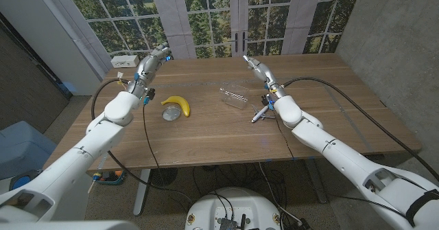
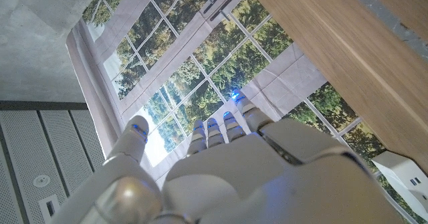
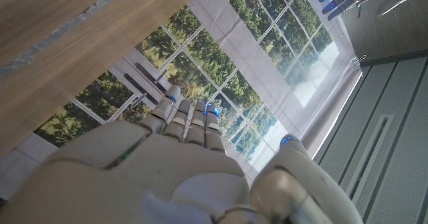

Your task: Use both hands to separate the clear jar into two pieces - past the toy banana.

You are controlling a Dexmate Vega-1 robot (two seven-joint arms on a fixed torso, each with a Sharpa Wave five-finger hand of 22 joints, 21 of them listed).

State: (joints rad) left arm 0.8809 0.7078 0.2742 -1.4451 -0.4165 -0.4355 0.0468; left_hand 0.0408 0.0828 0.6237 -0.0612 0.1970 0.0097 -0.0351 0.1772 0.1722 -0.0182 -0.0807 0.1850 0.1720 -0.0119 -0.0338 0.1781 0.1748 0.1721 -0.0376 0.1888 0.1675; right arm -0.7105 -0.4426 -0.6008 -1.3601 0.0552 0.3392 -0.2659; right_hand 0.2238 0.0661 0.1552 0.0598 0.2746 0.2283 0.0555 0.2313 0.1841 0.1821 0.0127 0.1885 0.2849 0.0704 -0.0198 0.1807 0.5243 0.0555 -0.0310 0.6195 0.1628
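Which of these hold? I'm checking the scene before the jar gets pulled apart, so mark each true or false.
1. The curved yellow toy banana lies on the wooden table. True.
2. The left robot hand holds the banana. False: it holds nothing.
3. The clear plastic jar lies right of the banana. True.
4. The right robot hand grips the jar. False: it is apart from it.

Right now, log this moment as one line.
left hand open | right hand open | clear jar untouched | toy banana on table
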